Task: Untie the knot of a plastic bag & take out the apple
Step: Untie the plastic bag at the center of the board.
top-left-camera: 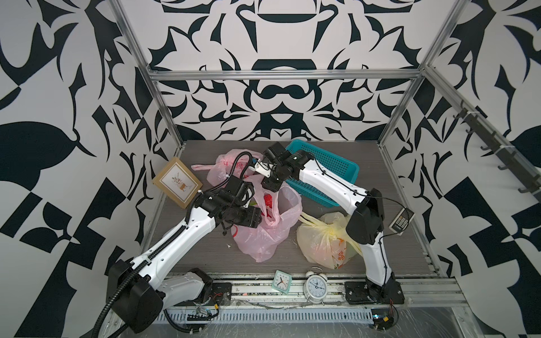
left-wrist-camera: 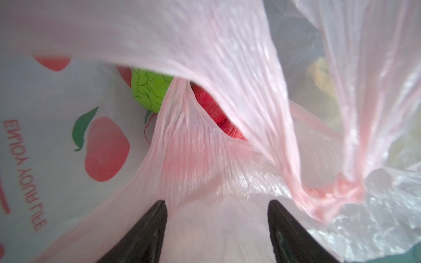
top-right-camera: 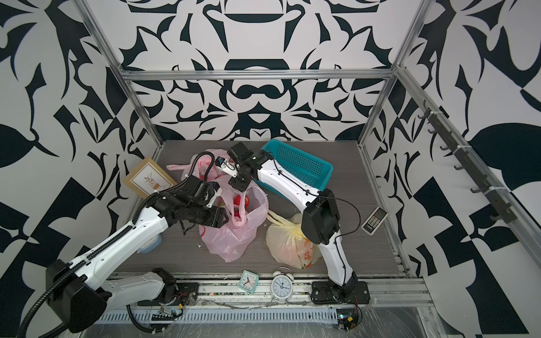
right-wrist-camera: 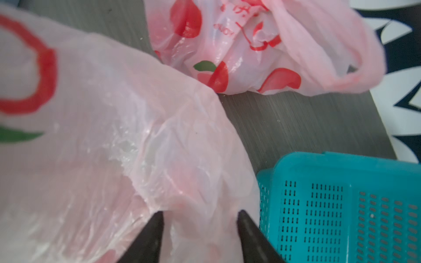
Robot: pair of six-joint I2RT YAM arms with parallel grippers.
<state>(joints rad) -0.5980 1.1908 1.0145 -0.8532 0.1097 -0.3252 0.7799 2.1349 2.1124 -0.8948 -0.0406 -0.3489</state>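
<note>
**Opening the bag, apple not yet out**

Nearest the front, a yellow bag (top-left-camera: 325, 243) sits tied and apart from the job. Just beside it is the pink bag (top-left-camera: 260, 243), slumped on the table with its mouth pulled partly open.

The left gripper (left-wrist-camera: 217, 202) is at the bag's near rim. Its jaws stand wide, with loose film bulging between them and nothing clamped. In the left wrist view, a loose loop (left-wrist-camera: 337, 191) of bunched handle sits just off one fingertip.

The apple (top-right-camera: 238, 201) lies inside the bag, red and visible through the gap, with a crumpled green thing (left-wrist-camera: 150, 91) beside it.

The right gripper (right-wrist-camera: 201, 213) is at the far rim with film between its fingertips. I cannot tell whether it has pinched that film.

Beyond are a second bag (top-left-camera: 231, 166) and a basket (top-left-camera: 325, 172).

This looks like the bag-opening step. The next move probably calls for one gripper to hold the film taut while the other draws the mouth wider. The apple should be reached for only once the mouth gapes wide enough.
</note>
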